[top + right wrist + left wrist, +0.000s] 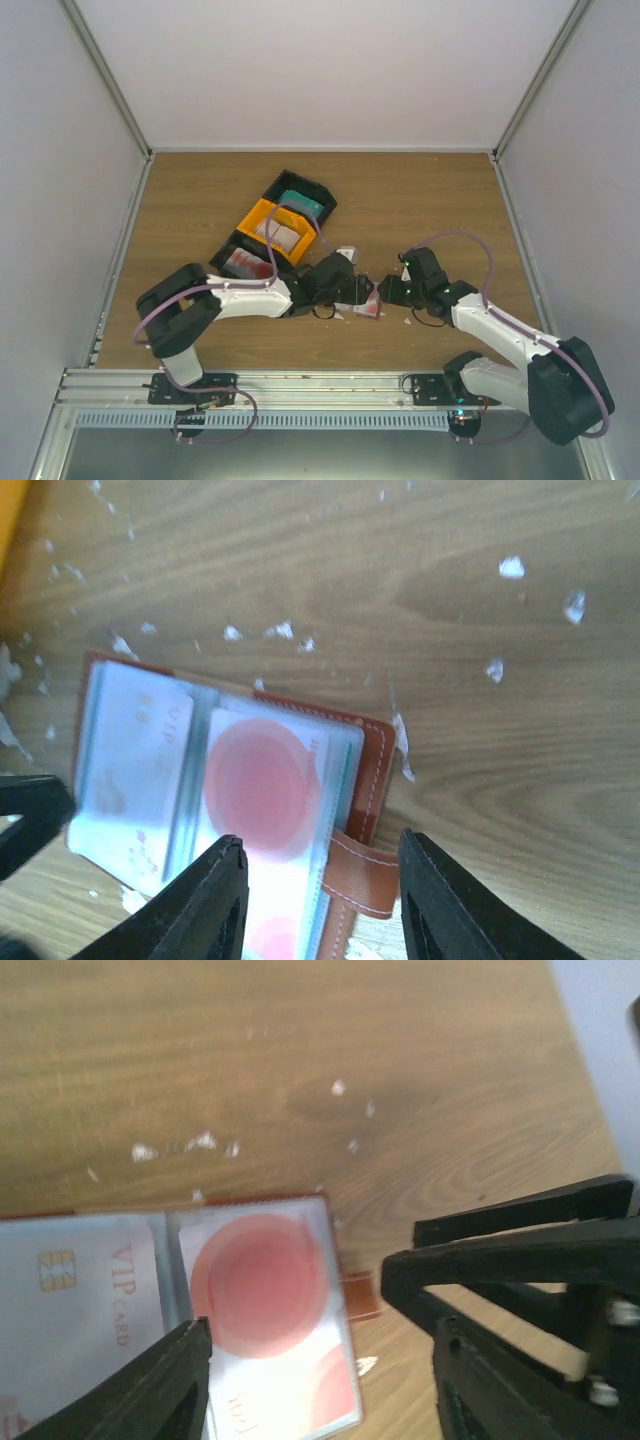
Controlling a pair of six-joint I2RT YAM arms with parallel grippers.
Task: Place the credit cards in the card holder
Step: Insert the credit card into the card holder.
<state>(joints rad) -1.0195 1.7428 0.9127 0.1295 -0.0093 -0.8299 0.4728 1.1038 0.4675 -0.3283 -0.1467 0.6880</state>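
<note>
The reddish-brown card holder [375, 755] lies open on the table between both grippers; it also shows in the top view [363, 307]. A white card with a red circle [262, 1295] lies on its right-hand clear sleeve, and a whitish-grey VIP card [85, 1295] is in the left sleeve. Both cards also show in the right wrist view, the red-circle one [265, 785] and the VIP one [135, 755]. My left gripper [320, 1380] is open, its jaws astride the red-circle card. My right gripper [325, 900] is open, with the holder's closing tab [365, 872] between its fingers.
Behind the left arm stand three bins: a black one with a teal card [303, 200], an orange one with a whitish card [275, 230], and a black one with a red-marked card [245, 265]. Tiny white scraps [512, 567] litter the wood.
</note>
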